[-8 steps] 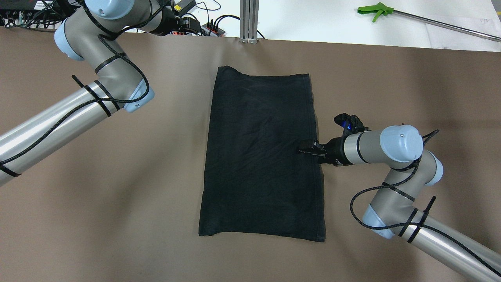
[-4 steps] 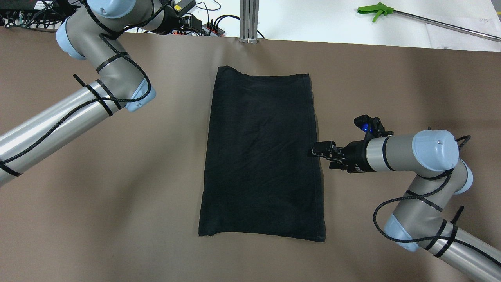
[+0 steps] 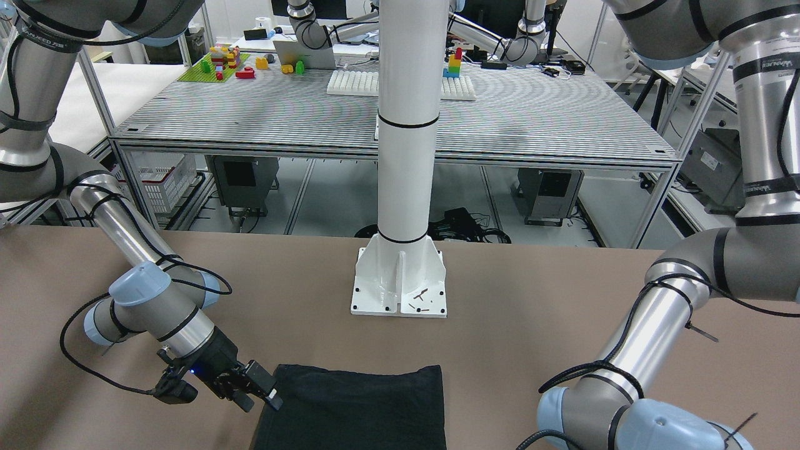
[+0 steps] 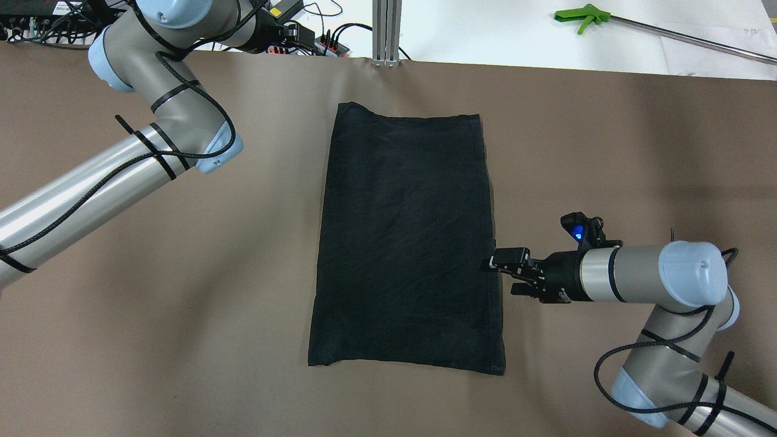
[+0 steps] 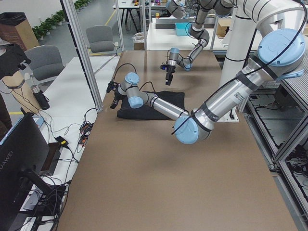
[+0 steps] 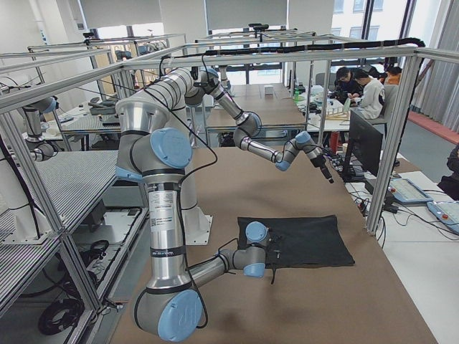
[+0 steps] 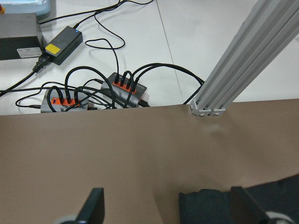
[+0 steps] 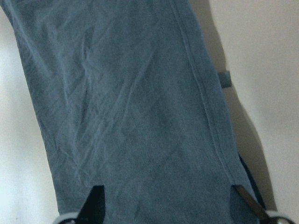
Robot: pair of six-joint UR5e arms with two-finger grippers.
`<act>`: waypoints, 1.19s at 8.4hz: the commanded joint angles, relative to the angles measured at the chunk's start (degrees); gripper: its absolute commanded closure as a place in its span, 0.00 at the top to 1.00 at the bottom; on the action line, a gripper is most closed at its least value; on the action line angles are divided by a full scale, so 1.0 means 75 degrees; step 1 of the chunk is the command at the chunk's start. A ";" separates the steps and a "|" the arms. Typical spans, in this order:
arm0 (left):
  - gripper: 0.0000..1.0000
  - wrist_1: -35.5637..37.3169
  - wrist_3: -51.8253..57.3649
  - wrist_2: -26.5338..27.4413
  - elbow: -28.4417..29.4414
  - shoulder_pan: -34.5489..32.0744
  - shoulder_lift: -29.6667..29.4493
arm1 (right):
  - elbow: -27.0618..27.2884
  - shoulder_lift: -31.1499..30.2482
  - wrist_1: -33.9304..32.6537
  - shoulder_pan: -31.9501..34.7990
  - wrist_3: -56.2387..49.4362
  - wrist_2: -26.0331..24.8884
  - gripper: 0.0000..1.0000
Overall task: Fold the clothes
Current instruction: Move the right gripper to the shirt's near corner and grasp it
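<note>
The clothes [image 4: 403,243] are one black rectangular piece lying flat on the brown table [image 4: 182,273], long side running away from me. In the front-facing view its near end [image 3: 356,406] shows at the bottom. My right gripper [image 4: 493,262] sits low at the cloth's right hem, open. The right wrist view shows its fingertips [image 8: 96,203] wide apart above the fabric [image 8: 131,107], holding nothing. My left gripper [image 4: 290,31] hovers open over the table's far edge. In its wrist view the cloth's far corner [image 7: 205,205] lies just inside the right fingertip [image 7: 243,203].
A white pillar's base plate [image 3: 400,294] is bolted behind the cloth. An aluminium post [image 4: 386,30] stands at the far edge, with power strips and cables [image 7: 124,86] beside it. A green grabber tool [image 4: 583,16] lies far right. People [image 6: 366,89] sit at a distant desk.
My right gripper has pulled back off the cloth to its right hem and slid along that hem toward me. The cloth lies as before. The left arm barely shifted.
</note>
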 commanded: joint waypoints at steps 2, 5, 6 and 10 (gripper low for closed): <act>0.95 0.0000 0.0006 0.0001 0.0000 -0.0018 0.0022 | -0.0007 -0.0318 0.0347 -0.1248 0.0102 -0.1066 0.94; 0.95 -0.0011 0.0018 0.0001 0.0011 -0.0041 0.0034 | -0.0088 -0.0295 0.0149 -0.1845 0.0079 -0.1557 0.94; 0.95 -0.0012 0.0018 0.0001 0.0011 -0.0042 0.0046 | -0.0089 -0.0202 -0.0305 -0.1999 0.0056 -0.1746 0.94; 0.95 -0.0023 0.0041 0.0025 0.0058 -0.0042 0.0104 | -0.0065 0.0324 -0.1174 -0.2000 0.0032 -0.1759 0.93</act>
